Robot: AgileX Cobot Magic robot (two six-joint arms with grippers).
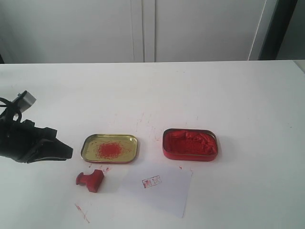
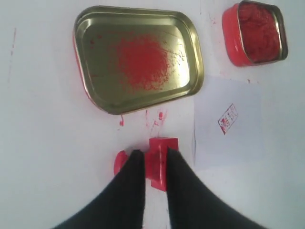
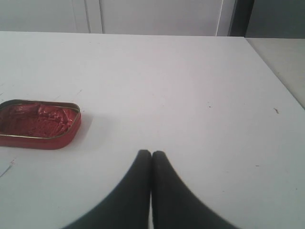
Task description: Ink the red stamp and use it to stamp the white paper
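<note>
- Left wrist view, left end effector [image 2: 153, 155]: two black fingers [image 2: 133, 191] stand a narrow gap apart and clamp nothing. The red stamp [image 2: 157, 167] shows through that gap, on the counter [image 2: 43, 143] beyond.
- Exterior view, left end effector [image 1: 66, 151]: a black body at the left edge, its tip pointing right, just left of the gold tin lid [image 1: 127, 143]. It is clear of the red stamp [image 1: 90, 181].
- Right wrist view, right end effector [image 3: 151, 155]: black fingertips are pressed together with nothing between them, over bare counter [image 3: 214, 95]. It is outside the exterior view.
- Red stamp: lies on its side on the counter [image 1: 214, 95], knob end to the left. It sits in front of the lid and left of the white paper [image 1: 167, 195], near its edge but not touching.
- White paper [image 2: 238, 143]: lies flat in front of the red ink tin [image 1: 188, 156] and bears a small red rectangular imprint [image 1: 151, 182], also seen from the left wrist [image 2: 228, 118].
- Gold tin lid [image 2: 186, 57]: shallow and open side up, with a red smear at its centre.
- Red ink tin [image 2: 231, 40]: open and full of red paste, right of the lid. It also appears in the right wrist view [image 3: 38, 140].
- Red smudges [image 1: 82, 212]: scattered on the counter around the stamp and lid.
</note>
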